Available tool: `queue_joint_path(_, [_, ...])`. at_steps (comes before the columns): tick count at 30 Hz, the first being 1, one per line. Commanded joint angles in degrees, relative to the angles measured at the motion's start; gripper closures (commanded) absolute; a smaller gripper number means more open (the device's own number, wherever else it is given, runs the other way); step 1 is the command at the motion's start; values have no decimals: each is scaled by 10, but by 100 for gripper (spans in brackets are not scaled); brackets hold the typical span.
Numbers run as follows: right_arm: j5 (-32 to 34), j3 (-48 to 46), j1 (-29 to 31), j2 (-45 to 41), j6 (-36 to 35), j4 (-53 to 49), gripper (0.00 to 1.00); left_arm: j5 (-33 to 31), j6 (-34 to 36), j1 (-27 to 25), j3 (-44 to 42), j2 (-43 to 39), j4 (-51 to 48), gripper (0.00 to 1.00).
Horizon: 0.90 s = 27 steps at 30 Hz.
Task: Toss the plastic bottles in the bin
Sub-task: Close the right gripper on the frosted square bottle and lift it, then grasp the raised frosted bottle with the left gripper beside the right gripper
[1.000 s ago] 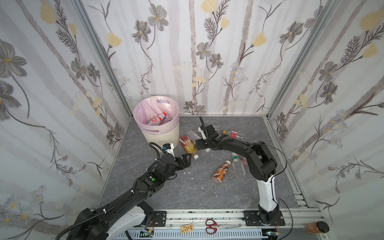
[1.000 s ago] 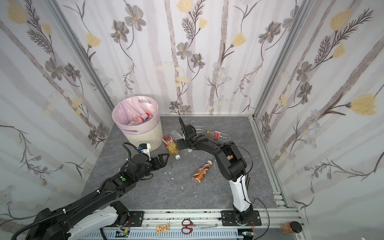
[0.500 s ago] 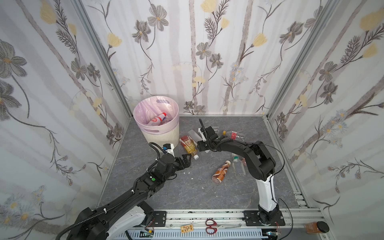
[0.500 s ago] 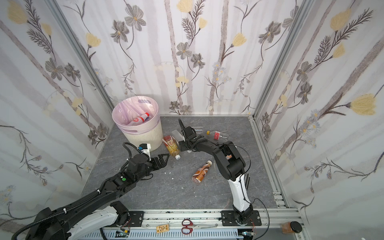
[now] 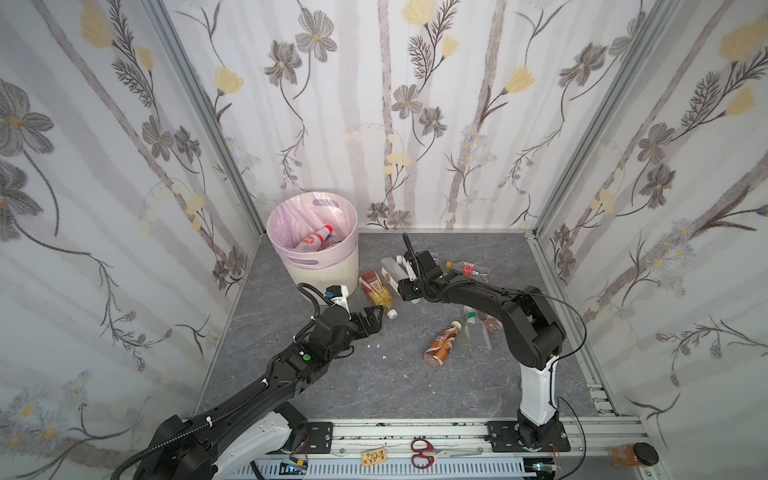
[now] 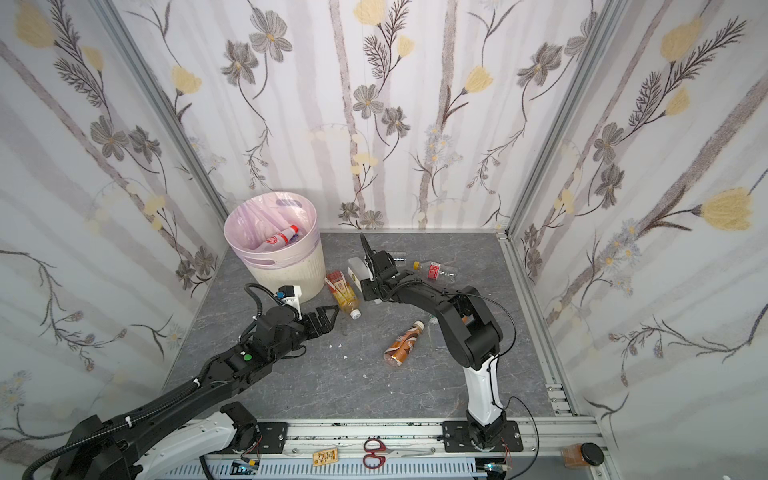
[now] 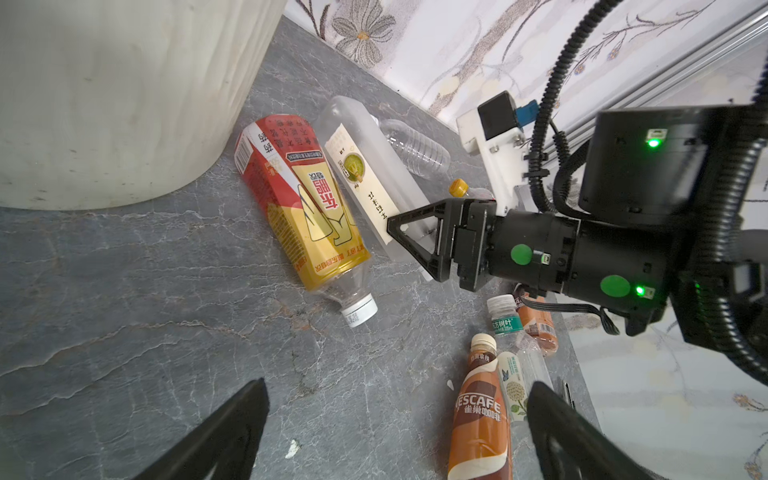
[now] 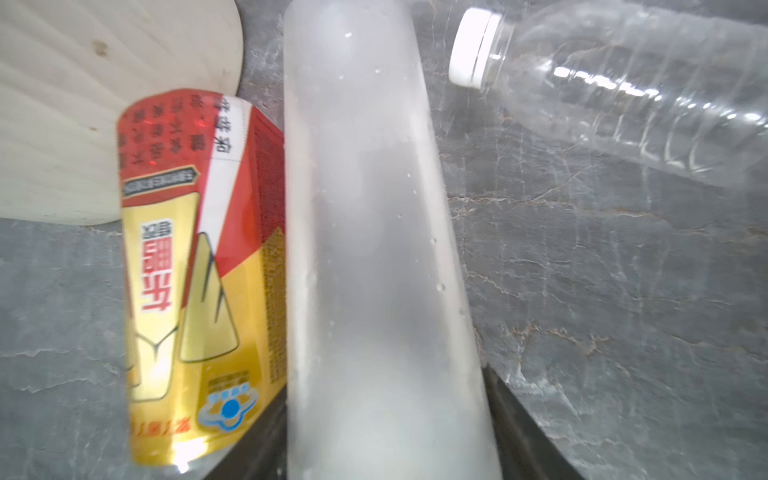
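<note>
Whereas they stood wider a second ago, the jaws of the right gripper point(image 8: 390, 432) are now clamped on the frosted plastic bottle point(image 8: 374, 249), near the cream ribbed bin point(image 5: 320, 272) at the table's point(image 5: 374, 386) back-left corner; the left gripper point(image 7: 397, 388) is kept wide open, empty.

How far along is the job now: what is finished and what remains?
Done: at least one red-capped bottle lies in the bin. In hand: the right gripper clasps the frosted bottle between its fingers, not yet lifted. To do: the red-and-gold bottle, the Nescafe bottle and several clear bottles lie on the table; the left gripper is open and empty.
</note>
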Motion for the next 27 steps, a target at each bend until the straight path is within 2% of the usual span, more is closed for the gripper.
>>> queue_joint_path(1, [11,-19,4,-38,-5,32,40,-10,3,-1,28,17,13,0])
queue_joint_path(13, [21,-135,7,-207,4,44,40,-5,14,-1,169,151,21,0])
queue_joint_path(20, [11,-158,7,-268,4,36,40,-22,-28,-1,251,243,29,0])
queue_joint_path(27, [-5,-182,6,-320,5,47,40,-10,-69,1,294,294,86,0])
